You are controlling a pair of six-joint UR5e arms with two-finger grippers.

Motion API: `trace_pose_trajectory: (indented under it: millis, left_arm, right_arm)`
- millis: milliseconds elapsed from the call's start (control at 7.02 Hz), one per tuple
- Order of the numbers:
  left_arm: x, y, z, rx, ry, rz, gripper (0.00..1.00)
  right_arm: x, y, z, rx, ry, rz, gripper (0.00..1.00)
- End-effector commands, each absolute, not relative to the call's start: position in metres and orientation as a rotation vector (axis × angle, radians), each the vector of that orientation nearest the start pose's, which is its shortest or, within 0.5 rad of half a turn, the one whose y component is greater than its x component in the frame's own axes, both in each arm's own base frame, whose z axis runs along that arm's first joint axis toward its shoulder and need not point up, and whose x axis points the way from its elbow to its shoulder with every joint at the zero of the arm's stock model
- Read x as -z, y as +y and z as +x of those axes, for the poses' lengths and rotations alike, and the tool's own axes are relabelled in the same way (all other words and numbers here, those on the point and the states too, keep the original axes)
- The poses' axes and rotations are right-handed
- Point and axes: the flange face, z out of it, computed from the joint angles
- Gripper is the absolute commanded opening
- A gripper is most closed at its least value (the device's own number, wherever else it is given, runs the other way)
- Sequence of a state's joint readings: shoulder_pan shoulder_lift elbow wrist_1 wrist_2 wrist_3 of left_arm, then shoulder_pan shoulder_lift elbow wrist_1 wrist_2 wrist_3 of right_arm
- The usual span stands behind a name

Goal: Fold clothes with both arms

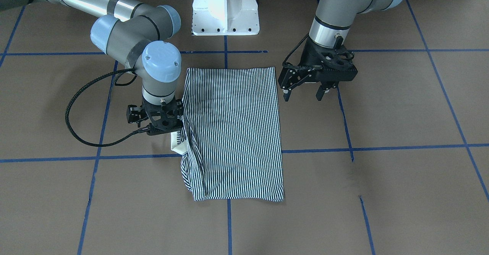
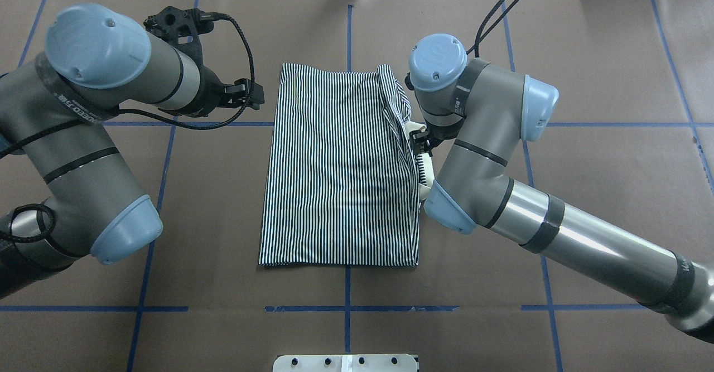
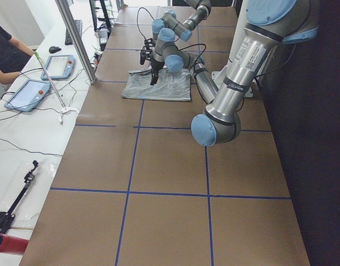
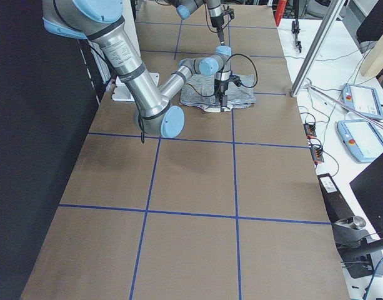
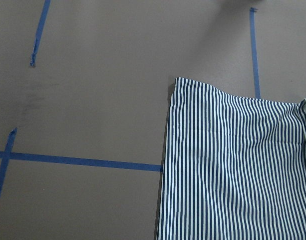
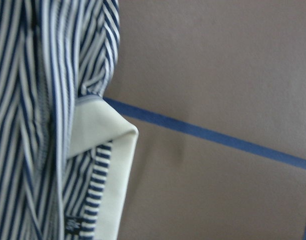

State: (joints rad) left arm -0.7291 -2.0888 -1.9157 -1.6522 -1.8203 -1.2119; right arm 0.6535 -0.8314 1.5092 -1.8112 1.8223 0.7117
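Our polo shirt [image 1: 233,132] lies mid-surface [image 1: 382,190], long axis toward the far edge; the right pincer [image 1: 160,118] meets its collar [image 1: 176,142] side, grip unreadable; the left pincer [image 1: 302,94] hovers agape beside the opposite side.

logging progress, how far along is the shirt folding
Done: the navy-and-white striped polo shirt lies as a narrow rectangle, no sleeves showing. In hand: the right gripper sits at its rumpled edge, where the white collar pokes out; whether it grips the cloth can't be made out. The left gripper hangs open beside the opposite edge. Left, likely: tidy the rumpled edge, fold crosswise.
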Motion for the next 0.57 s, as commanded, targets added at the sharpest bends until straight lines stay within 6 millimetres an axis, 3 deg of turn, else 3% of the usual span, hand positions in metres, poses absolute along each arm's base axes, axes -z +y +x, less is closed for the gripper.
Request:
trace_pose_trajectory:
  millis: [0,143,285,428]
  left_arm:
    - [-0.212,-0.485,0.372,0.221,0.919,0.286,1.00]
    - [-0.213,-0.488,0.367,0.168,0.912,0.305,1.00]
    - [-0.216,-0.497,0.354,0.172,0.908,0.312,1.00]
    - [-0.217,-0.499,0.350,0.160,0.907,0.312,1.00]
  right_arm:
    - [-0.244,-0.568,-0.546,0.247,-0.547,0.186,1.00]
    - [-0.241,-0.586,-0.560,0.214,-0.580,0.214,1.00]
    - [-0.230,-0.593,-0.567,0.213,-0.586,0.230,1.00]
    - [-0.230,-0.597,-0.575,0.213,-0.571,0.221,1.00]
